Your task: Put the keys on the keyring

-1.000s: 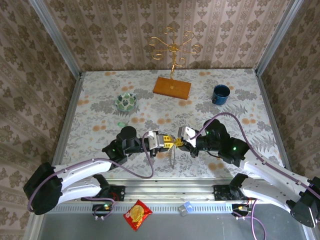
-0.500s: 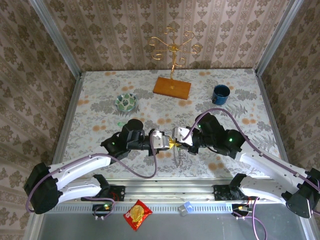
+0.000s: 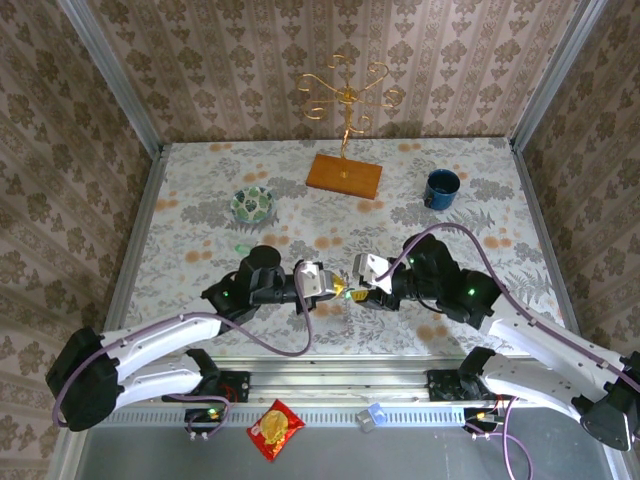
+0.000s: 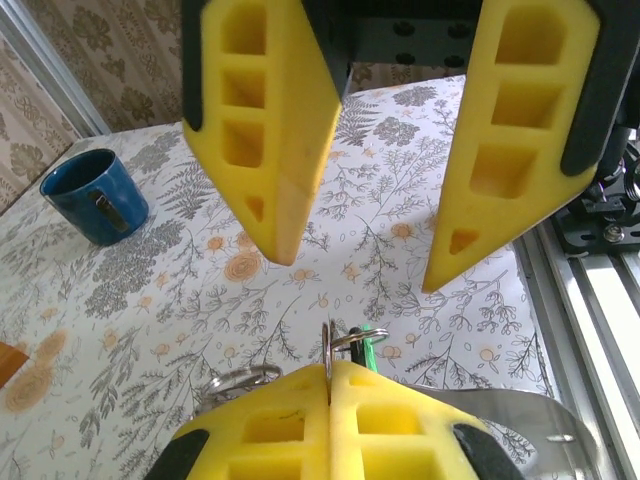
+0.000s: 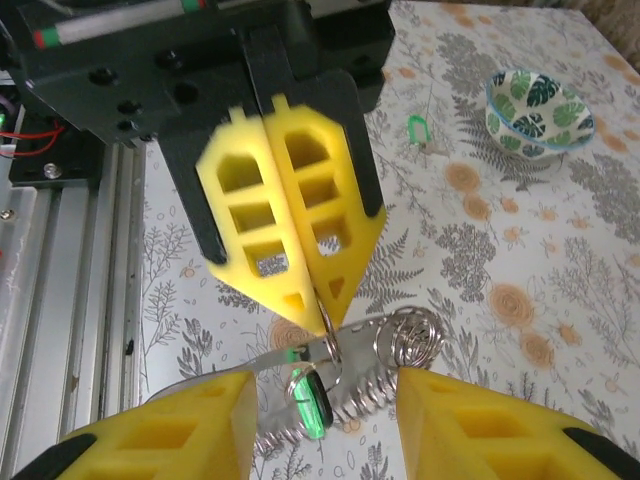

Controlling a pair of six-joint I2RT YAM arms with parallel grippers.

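My left gripper [image 4: 330, 368] is shut on the keyring [image 4: 327, 345], a thin grey metal ring standing edge-up between its yellow pads. A green-headed key [image 5: 315, 402] hangs on a small loop just under that ring, beside a flat silvery blade and a coil of wire rings [image 5: 408, 338]. My right gripper [image 5: 325, 385] is open, its fingers on either side of the hanging bundle without touching it. In the top view the left gripper [image 3: 328, 283] and right gripper [image 3: 360, 281] meet tip to tip at mid-table. A second green key [image 3: 240, 247] lies on the table.
The patterned bowl [image 3: 252, 205] stands at the back left, with the loose green key [image 5: 417, 127] between it and the arms. The blue mug [image 3: 441, 188] is at the back right. A gold stand on a wooden base [image 3: 344, 175] is at the back. A red packet [image 3: 275, 429] lies off the table.
Both grippers pushed a little away from the bases, then came back, staying tip to tip. The chain that dangled below them earlier is now mostly hidden.
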